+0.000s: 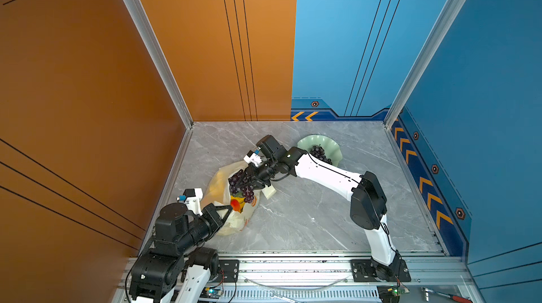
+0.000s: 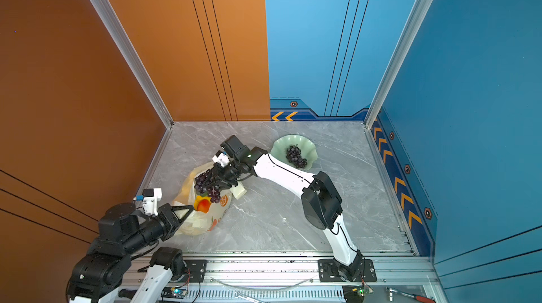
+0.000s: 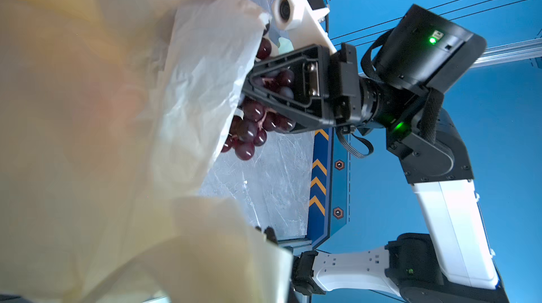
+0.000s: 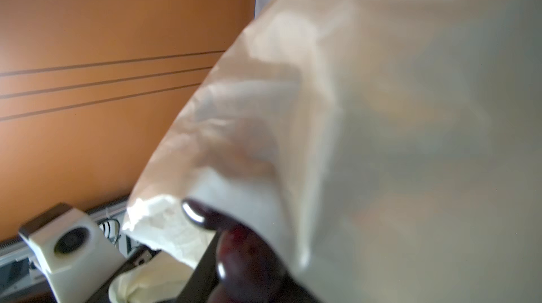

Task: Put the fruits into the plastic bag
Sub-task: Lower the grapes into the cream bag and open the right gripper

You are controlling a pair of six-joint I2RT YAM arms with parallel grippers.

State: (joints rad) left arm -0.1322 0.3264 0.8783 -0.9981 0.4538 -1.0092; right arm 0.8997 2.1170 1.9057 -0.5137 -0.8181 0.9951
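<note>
right gripper (image 1: 243, 181), jaws clamped on a glossy dark purple grape bunch (image 1: 248, 194), hangs at the mouth of the crinkled cream plastic bag (image 1: 215, 187) (rim pinched by the closed left gripper (image 1: 228, 211)); best to lower deeper before releasing.

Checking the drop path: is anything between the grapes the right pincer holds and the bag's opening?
Nothing visible does. The grapes in the right pincer hang right over the open mouth of the plastic bag, whose edge the left pincer pinches up; below them lie only fruits already inside.
</note>
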